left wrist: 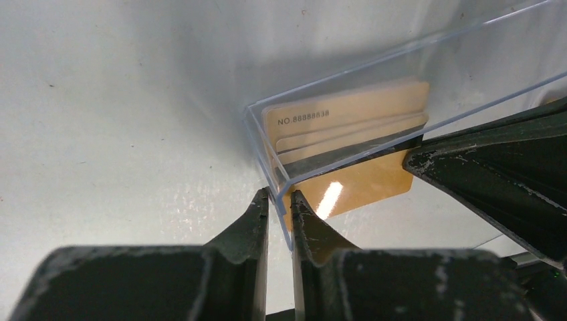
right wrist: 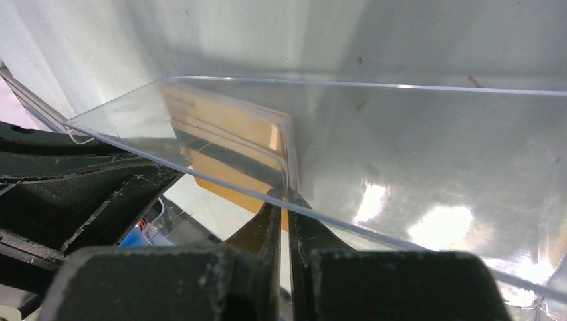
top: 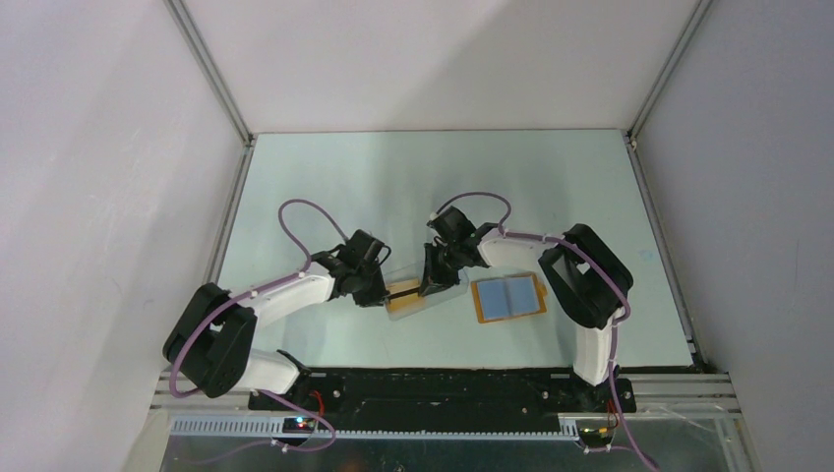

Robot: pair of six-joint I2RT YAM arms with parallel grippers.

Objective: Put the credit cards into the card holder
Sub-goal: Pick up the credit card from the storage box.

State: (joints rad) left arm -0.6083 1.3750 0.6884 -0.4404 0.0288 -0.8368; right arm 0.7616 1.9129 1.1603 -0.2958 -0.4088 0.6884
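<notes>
Cards [top: 405, 291] in clear box [top: 448, 293] — card holder [top: 507, 299] just to rt

One line of print to call, and it's in the left wrist view. Small dark characters run along the upper edge of the foremost thin golden-orange rectangular card [left wrist: 348, 110], inside the clear plastic rectangular box [left wrist: 267, 157], close to the box's near corner. It reads "NO." and then a run of digits, mostly eights: 88888838 as best it shows, the last figures not certain. In the right wrist view a card in the box carries a dark stripe, but no print shows. From the top view, nothing legible anywhere.
</notes>
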